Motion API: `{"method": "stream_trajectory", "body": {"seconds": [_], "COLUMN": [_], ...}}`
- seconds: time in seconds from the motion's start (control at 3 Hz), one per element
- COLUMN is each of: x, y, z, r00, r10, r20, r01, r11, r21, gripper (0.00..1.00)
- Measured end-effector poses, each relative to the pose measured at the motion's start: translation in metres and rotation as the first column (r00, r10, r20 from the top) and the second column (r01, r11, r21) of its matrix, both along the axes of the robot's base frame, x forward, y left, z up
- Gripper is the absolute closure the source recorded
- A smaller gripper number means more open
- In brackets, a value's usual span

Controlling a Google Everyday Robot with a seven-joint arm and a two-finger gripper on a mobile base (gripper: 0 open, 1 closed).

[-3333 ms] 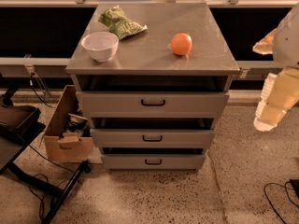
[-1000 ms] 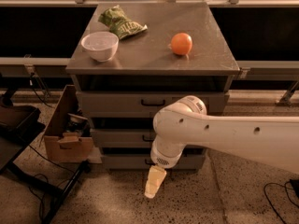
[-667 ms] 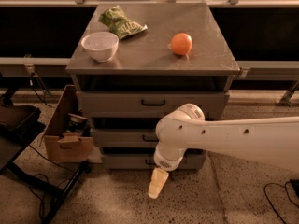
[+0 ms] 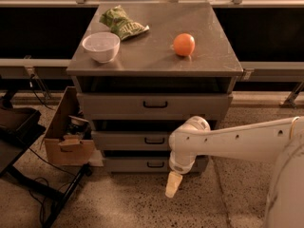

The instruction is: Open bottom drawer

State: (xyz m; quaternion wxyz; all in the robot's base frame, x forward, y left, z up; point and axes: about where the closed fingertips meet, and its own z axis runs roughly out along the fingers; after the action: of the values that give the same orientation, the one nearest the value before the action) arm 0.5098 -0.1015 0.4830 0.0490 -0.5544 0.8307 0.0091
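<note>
Gripper (image 4: 173,184) hanging low before bottom drawer (image 4: 126,165); horizontal bar handle (image 4: 155,164) just up-left of it. Open or closed: cannot tell.

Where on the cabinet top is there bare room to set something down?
Bare: the middle strip of the cabinet top between the white bowl and the orange, and the back right corner behind the orange. Crowded: the left side, where the green bag lies behind the bowl. The gripper hangs near the floor, before the bottom drawer's right end.
</note>
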Motion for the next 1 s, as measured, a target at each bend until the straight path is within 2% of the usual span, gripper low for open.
{"method": "stream_trajectory", "body": {"seconds": [0.33, 0.67, 1.0], "x": [-0.001, -0.005, -0.015], "y": [0.001, -0.006, -0.043], "z": [-0.001, -0.025, -0.083], "r00": [1.0, 0.9973, 0.9917], "r10": [-0.004, -0.066, -0.127], "r20": [-0.002, -0.032, -0.021], "r01": [0.004, 0.066, 0.124], "r11": [1.0, 0.998, 0.988], "r21": [0.002, -0.017, -0.087], "gripper": [0.0, 0.0, 0.0]}}
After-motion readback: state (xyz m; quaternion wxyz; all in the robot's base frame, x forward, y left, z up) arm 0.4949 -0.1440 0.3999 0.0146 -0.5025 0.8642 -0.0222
